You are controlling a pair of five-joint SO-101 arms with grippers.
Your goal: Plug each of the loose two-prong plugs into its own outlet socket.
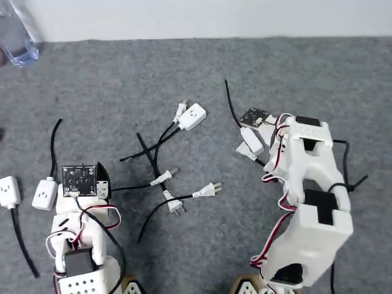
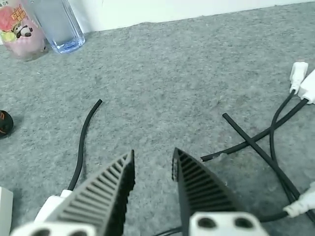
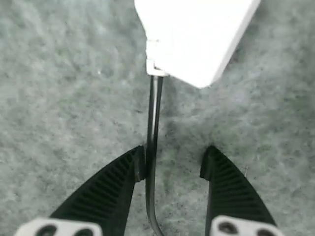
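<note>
Three loose two-prong plugs lie mid-table on black cords: one (image 1: 164, 177), one (image 1: 175, 207) and one (image 1: 209, 189). A white socket (image 1: 193, 116) sits farther back with another plug (image 1: 179, 111) beside it. Two more white sockets (image 1: 44, 193) (image 1: 8, 190) lie at the left. My left gripper (image 2: 152, 157) is open above bare carpet, next to the nearer left socket (image 2: 49, 209). My right gripper (image 3: 174, 155) is open and low over a white socket block (image 3: 197, 34); the black cord (image 3: 153, 132) of the plug beside that block runs between the fingers, against one of them. The right gripper (image 1: 250, 130) hangs at centre right.
A clear glass (image 2: 56, 24) and a pink cup (image 2: 19, 29) stand at the far left by the wall. Black cords (image 1: 150, 153) cross in the middle of the grey carpet (image 1: 122, 79). A loose cord end (image 1: 54, 141) lies ahead of the left arm.
</note>
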